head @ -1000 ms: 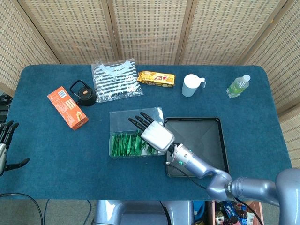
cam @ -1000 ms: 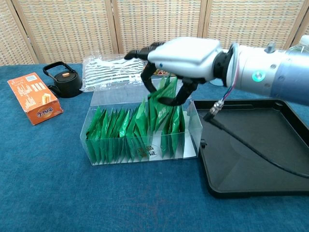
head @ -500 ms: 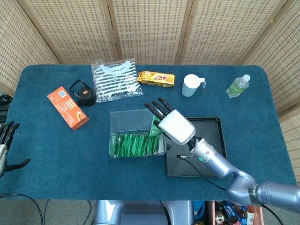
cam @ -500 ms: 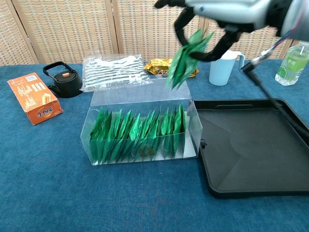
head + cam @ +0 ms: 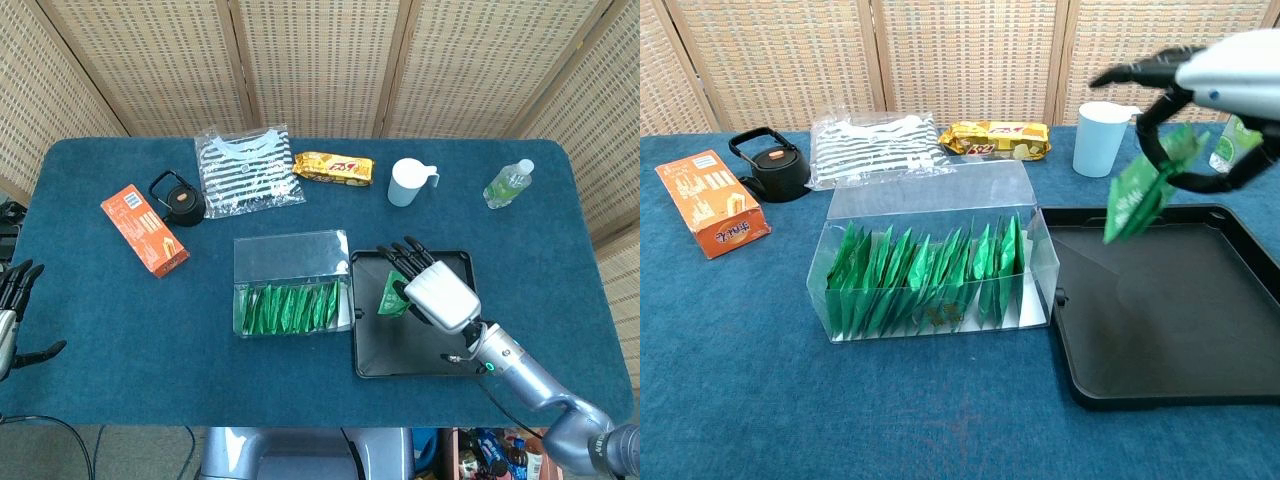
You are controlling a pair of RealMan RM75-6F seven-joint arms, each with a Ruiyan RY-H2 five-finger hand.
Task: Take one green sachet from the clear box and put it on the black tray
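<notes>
My right hand (image 5: pixel 432 287) (image 5: pixel 1215 90) hangs above the black tray (image 5: pixel 455 360) (image 5: pixel 1160 350) and pinches a green sachet (image 5: pixel 392 295) (image 5: pixel 1145 190), which dangles clear of the tray floor. The clear box (image 5: pixel 290 265) (image 5: pixel 940 205) stands left of the tray, with a row of several green sachets (image 5: pixel 290 308) (image 5: pixel 925 275) standing along its front side. My left hand (image 5: pixel 12 300) hovers at the far left edge of the head view, fingers spread, holding nothing.
Along the back sit an orange carton (image 5: pixel 143 229), a black kettle (image 5: pixel 180 197), a striped packet (image 5: pixel 245 168), a yellow snack bar (image 5: pixel 333 167), a pale blue cup (image 5: pixel 408 181) and a green bottle (image 5: pixel 508 183).
My right hand lifted a green sachet out of the clear box, then carried it rightward until it hung over the black tray. The left hand stayed put.
</notes>
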